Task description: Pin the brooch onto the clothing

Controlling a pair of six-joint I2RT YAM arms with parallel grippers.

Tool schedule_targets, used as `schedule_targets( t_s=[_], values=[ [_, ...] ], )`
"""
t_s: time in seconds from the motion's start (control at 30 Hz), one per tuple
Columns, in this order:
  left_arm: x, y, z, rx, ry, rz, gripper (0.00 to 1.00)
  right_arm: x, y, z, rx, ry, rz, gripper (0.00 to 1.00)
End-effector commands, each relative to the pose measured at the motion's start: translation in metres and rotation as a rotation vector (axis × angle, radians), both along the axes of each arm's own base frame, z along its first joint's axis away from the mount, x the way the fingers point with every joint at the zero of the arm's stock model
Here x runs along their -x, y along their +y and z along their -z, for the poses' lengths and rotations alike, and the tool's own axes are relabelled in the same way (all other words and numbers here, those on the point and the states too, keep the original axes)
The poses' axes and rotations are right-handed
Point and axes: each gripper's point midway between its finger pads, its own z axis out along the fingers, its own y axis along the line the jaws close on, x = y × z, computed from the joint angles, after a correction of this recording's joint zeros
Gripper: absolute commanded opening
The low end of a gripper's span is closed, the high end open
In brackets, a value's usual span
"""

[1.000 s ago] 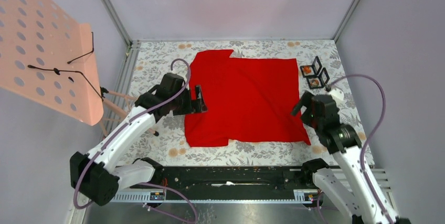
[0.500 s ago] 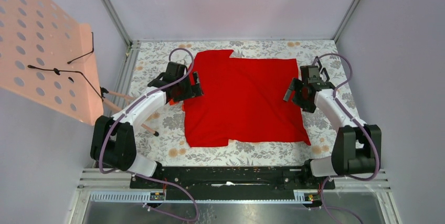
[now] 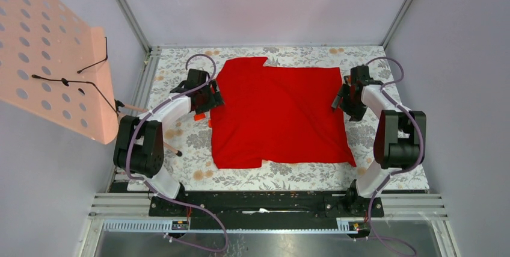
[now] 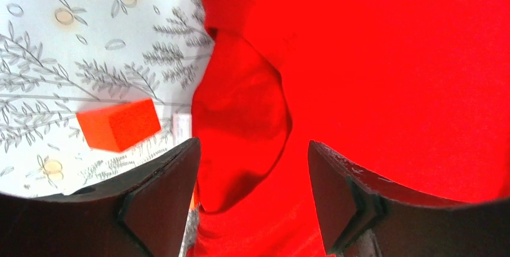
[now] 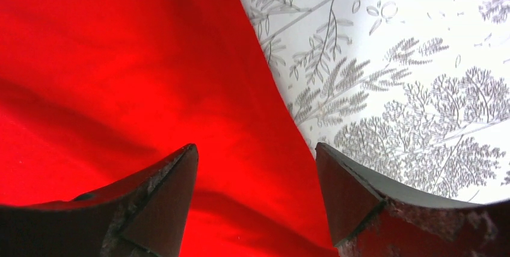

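Left claw: jaws spread wide, holding nothing. It sits low over the left edge of the red shirt. A rounded fold of the red fabric lies in the gap between its two dark fingers; whether the pads touch it I cannot tell.

Right claw: jaws also parted, nothing gripped. It straddles the shirt's right edge, one finger over red fabric, the other over bare tablecloth.

Red shirt: spread nearly flat in the middle of the table, roughly square from above, with soft creases near both side edges. The claws are at its far half, one on each side.

Orange block: small, box-shaped, lying on the tablecloth just beside the shirt's left edge, near the left claw's outer finger. A small white piece lies next to it, too small to identify.

Tablecloth: white, printed with grey leafy branches and pale orange blossoms.

Pegboard: pink, perforated, tilted, at far left, carrying black wire hooks.
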Motion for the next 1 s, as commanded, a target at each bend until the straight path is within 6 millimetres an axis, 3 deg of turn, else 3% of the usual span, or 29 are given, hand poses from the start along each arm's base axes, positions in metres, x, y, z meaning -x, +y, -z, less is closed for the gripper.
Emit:
schedule_targets(
  t_s=[0.0,0.27,0.53,0.77,0.97],
  values=[
    [-0.042,0.012,-0.013,0.022,-0.085,-0.085,0.7,-0.019,-0.005,-0.002,-0.006,0.015,-0.02,0.77],
    [-0.063,0.01,0.009,0.044,-0.048,-0.089,0.64,-0.02,0.004,0.0,-0.073,0.032,-0.047,0.71],
    [-0.059,0.014,0.036,0.001,0.024,-0.081,0.4,-0.018,0.002,-0.001,-0.064,0.033,-0.052,0.69],
    [-0.058,0.031,0.027,-0.08,0.004,-0.104,0.01,-0.02,0.001,-0.004,-0.055,0.022,-0.054,0.65],
    [-0.055,0.045,0.017,-0.13,-0.017,-0.129,0.0,-0.02,-0.002,-0.009,-0.038,0.009,-0.053,0.64]
  ],
)
